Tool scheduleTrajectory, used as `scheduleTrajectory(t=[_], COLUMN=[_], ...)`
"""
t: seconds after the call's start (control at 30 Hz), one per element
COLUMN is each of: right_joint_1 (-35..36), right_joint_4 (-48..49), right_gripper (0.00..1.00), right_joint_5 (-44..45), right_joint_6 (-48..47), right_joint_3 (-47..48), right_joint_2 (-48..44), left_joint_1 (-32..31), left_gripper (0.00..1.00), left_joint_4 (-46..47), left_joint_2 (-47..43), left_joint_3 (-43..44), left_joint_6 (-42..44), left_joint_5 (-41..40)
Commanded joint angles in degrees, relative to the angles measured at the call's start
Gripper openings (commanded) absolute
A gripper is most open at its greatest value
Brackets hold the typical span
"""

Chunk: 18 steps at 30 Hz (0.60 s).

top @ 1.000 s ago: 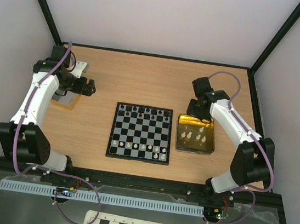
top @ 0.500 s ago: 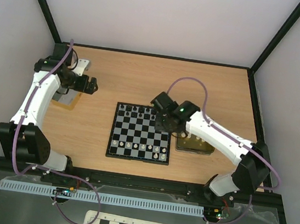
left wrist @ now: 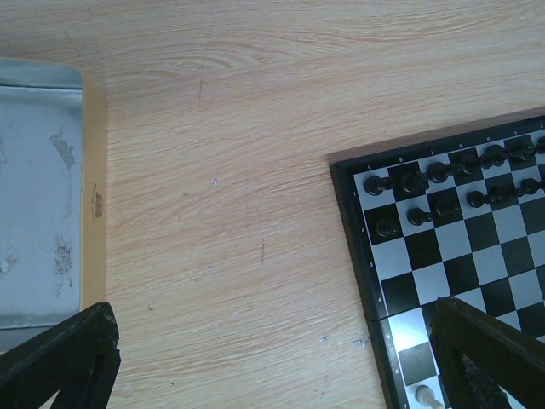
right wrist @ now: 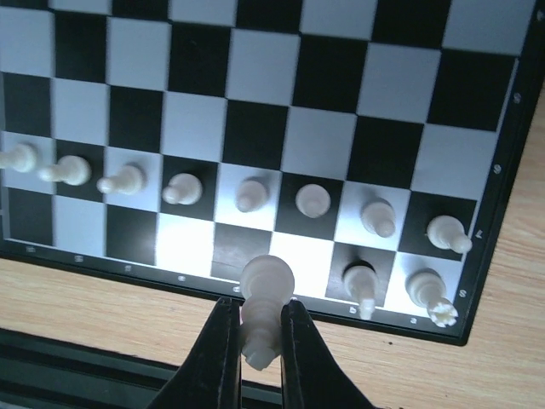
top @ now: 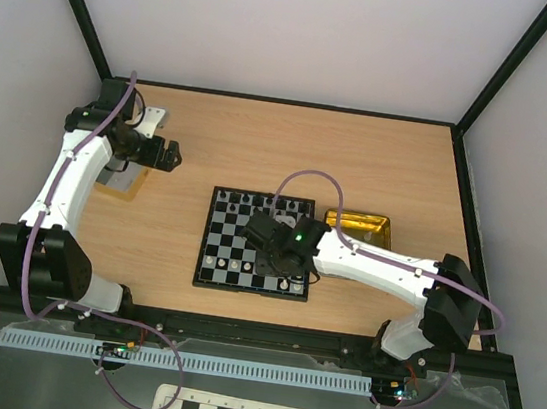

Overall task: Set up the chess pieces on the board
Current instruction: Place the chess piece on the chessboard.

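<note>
Pinched tight in right gripper (right wrist: 258, 313): cream chessman (right wrist: 267, 281), glossy plastic, rounded base, smaller than one square. Poised over near edge of board (right wrist: 387, 153), by back rank. Beyond it, row of eight cream pawns (right wrist: 251, 194); two more cream pieces (right wrist: 426, 294) on back rank.

Upper part of held piece buried between fingers (right wrist: 220, 349); kind unclear.

Spread wide, grasping nothing: left gripper (left wrist: 268, 341), above table (left wrist: 238, 170) beside board.

Masked from above by right arm (top: 377, 264): board's near-right part, near side of gold tin tray (top: 360, 223).

My top camera looks down from high behind the near edge of the table (top: 261, 142) and takes in everything, while my left wrist view looks down from some height on the left edge of the board (top: 229, 234) and my right wrist view hangs close over its near rows.
</note>
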Motion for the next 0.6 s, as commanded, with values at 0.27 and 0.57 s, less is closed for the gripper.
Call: scheduleTrajectory(t=[0.27, 0.57], right_joint_1=[0.9, 3.6], right_joint_4=[1.4, 2.0], right_gripper=[0.02, 0.02], right_joint_5=[1.6, 1.2], right_joint_6=[2.1, 3.1], right_joint_3=[-3.1, -3.3], right_joint_2=[1.9, 3.3], left_joint_1=[-0.4, -0.4], left_gripper=[0.99, 0.99], left_joint_4=[0.1, 0.1], left_joint_2=[-1.3, -1.9], left_joint_3=[-0.6, -0.4], left_joint_6=[-0.4, -0.7], left_joint_5=[0.7, 1.0])
